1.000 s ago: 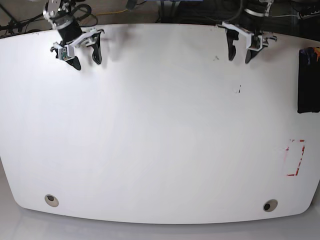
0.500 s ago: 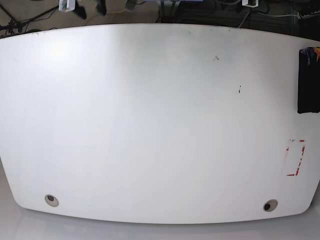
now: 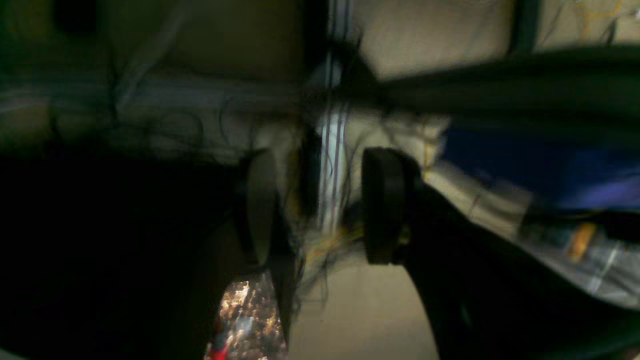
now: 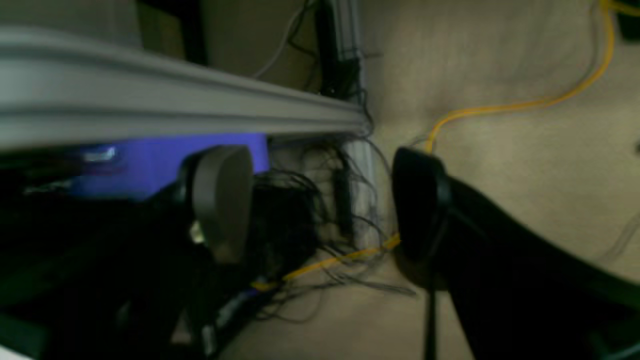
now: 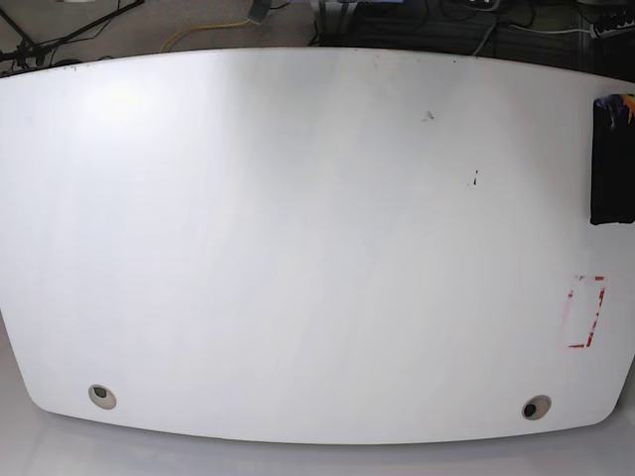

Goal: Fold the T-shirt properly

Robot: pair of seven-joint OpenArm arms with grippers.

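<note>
Black pincers (image 3: 320,205) (image 4: 320,202) agape, floorward, off-table (image 5: 298,248).

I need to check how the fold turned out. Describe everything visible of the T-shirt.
The T-shirt shows as a narrow, upright black rectangle of soft-looking cloth lying flat at the right edge of the white table, cut off by the picture's border. A small multicoloured patch sits at its top corner. Its visible edges look straight and tidy. Neither gripper touches it. Any lettering is too small to make out.
</note>
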